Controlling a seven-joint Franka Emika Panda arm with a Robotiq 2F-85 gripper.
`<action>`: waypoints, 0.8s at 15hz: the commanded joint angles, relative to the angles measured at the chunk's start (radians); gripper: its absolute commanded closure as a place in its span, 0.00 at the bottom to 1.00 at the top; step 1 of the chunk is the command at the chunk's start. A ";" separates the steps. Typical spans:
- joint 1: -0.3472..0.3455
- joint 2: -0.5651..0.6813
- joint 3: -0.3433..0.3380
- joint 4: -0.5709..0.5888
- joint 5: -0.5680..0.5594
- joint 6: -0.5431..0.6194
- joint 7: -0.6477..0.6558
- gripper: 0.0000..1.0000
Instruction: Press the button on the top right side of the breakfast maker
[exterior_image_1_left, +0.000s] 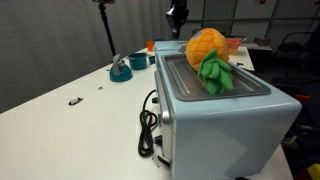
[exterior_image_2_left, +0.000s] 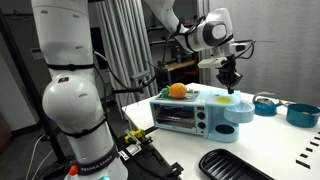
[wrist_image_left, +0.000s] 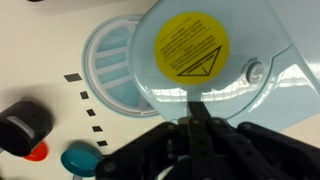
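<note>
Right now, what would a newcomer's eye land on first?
First, the orange toy fruit with green leaves lying on the boxy pale-blue metal breakfast maker. Then the bulky white machine body in an exterior view's left foreground, and the closed jaws poised over the maker. In the wrist view, a round yellow sticker stands out.

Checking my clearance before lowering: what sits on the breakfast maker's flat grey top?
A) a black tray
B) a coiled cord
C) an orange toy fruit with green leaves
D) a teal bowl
C: in both exterior views an orange toy fruit with green leaves lies on the recessed top of the breakfast maker.
</note>
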 joint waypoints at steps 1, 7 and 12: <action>-0.007 0.008 0.003 0.064 -0.003 -0.020 -0.029 1.00; -0.007 -0.027 0.009 0.095 0.005 -0.030 -0.045 1.00; -0.003 -0.071 0.020 0.087 0.015 -0.035 -0.056 1.00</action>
